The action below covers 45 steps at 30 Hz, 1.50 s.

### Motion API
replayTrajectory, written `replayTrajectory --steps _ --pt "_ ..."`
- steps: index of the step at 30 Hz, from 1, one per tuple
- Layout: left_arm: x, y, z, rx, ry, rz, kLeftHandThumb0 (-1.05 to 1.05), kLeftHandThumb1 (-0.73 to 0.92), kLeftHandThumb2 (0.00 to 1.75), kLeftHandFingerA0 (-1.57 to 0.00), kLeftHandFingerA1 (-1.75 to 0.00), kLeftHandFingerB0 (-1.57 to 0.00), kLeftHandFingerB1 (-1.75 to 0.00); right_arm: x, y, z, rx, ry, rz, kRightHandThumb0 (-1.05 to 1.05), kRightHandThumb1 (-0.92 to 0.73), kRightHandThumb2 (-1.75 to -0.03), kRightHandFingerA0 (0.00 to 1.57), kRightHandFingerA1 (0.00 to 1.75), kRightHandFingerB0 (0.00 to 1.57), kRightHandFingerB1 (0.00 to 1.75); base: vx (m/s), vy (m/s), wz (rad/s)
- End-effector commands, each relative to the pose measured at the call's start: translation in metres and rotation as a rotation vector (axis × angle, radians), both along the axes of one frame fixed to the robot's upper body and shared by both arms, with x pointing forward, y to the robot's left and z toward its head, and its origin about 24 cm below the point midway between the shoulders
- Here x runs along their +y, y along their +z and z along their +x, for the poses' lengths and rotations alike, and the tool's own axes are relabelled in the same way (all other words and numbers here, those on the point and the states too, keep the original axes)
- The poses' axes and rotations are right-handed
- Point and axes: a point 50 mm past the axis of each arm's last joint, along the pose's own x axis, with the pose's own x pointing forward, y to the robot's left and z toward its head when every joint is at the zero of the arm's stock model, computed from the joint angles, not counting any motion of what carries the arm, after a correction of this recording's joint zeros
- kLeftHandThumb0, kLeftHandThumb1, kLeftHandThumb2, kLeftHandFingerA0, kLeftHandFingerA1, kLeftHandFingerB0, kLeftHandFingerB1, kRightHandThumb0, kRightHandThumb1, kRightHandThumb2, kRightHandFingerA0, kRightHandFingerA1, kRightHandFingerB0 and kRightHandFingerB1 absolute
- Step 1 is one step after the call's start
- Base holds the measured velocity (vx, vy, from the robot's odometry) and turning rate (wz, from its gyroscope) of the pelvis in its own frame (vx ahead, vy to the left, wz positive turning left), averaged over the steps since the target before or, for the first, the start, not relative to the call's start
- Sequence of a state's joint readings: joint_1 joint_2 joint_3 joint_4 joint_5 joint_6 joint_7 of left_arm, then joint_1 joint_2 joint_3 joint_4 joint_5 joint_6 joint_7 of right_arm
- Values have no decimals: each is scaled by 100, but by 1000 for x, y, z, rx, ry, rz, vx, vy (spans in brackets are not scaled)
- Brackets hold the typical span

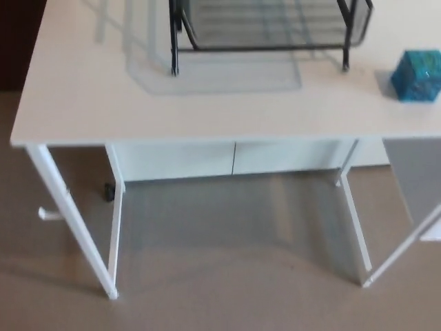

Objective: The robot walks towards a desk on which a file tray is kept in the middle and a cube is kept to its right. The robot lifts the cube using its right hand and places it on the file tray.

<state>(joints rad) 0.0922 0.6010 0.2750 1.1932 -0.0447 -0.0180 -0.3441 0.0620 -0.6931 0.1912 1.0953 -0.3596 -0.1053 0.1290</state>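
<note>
Head view: neither hand shows, so whether their fingers are apart or together cannot be told, and nothing is seen held or touched.

The white table [83,103] fills the upper half of the picture, its front edge running across a little above the middle. At the top centre stands the black wire tray [262,48], cut off by the upper edge; two of its short feet rest on the tabletop, and a faint grey shadow falls on the surface to its left and front. The cube [417,76], teal-blue with a mottled pattern, sits on the table to the right of the tray, near it but not touching, close to the picture's right edge and a little back from the table's front edge.

Under the tabletop, thin white legs [72,221] slant down to a grey-brown floor [227,303]. Behind them is a low white cabinet front [227,158] with a vertical seam. A small dark thing [109,192], too blurred to name, lies by the left rear leg.
</note>
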Motion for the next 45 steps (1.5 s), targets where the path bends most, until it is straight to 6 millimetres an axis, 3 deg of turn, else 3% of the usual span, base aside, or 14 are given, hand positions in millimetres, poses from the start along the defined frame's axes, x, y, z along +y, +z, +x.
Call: replayTrajectory --steps 1,4,14,15,16,22,23,24,25,29,30,31,32,45 --pt "3 2 -6 25 -18 16 -105 67 123 -5 -73 -8 -58 -6 7 6 10 25 -26 -82 -66 -61 34 43 16 27 434 -32 17" --pt "3 1 -7 75 -48 41 -105 66 126 -22 -82 0 -67 -7 8 7 11 28 -29 -82 -66 -61 34 43 16 27 432 -81 33" --pt "2 0 -11 37 7 16 -105 64 121 -9 -75 -4 -62 -8 9 9 12 35 -32 -82 -66 -61 34 43 16 27 528 -142 20" --pt "2 0 -12 31 8 9 -105 65 124 -12 -77 -1 -61 -10 13 6 -46 28 8 -74 -46 -83 35 53 12 39 474 -122 -17" --pt "3 0 -12 35 5 20 -105 66 125 -22 -81 0 -64 -10 14 6 -39 58 9 -80 -68 -63 33 47 11 25 475 -110 -21" --pt "3 -1 -15 22 74 22 -105 63 123 -19 -81 0 -64 -7 13 11 8 115 -14 -80 -68 -63 33 47 11 25 299 281 -18" --pt "4 -1 -15 20 79 22 -105 66 123 -14 -78 -2 -62 -9 9 -1 -274 -307 74 -53 -52 -81 35 55 20 42 238 341 -11" --pt "4 -1 -15 35 62 30 -105 67 124 -18 -80 -1 -63 -12 15 9 -20 12 -53 -72 -49 -85 29 54 8 39 229 335 6" --pt "4 0 -15 38 41 34 -105 67 125 -17 -79 -1 -65 -11 13 10 -17 -15 5 -80 -53 -91 19 48 4 37 138 219 -8" --pt "4 1 -14 11 49 25 -105 66 125 -13 -79 -8 -65 -10 10 11 -28 -44 42 -80 -53 -91 19 48 4 37 14 58 -3" --pt "4 1 -14 13 49 24 -105 67 125 -11 -77 -3 -60 -13 11 6 -134 -212 40 -55 -55 -92 41 61 31 52 0 0 0" --pt "5 1 -14 16 49 23 -105 66 125 -12 -79 -3 -63 -16 14 -1 -174 -278 -5 -71 -62 -92 41 56 8 40 0 0 0" --pt "5 1 -14 21 50 22 -105 67 125 -10 -77 -3 -62 -11 15 4 -18 13 -58 -71 -62 -92 41 56 8 40 0 0 0" --pt "6 1 -15 25 48 36 -105 65 125 -16 -81 -1 -66 -5 18 8 -18 25 -68 -71 -62 -92 41 56 8 40 -146 -105 -5"
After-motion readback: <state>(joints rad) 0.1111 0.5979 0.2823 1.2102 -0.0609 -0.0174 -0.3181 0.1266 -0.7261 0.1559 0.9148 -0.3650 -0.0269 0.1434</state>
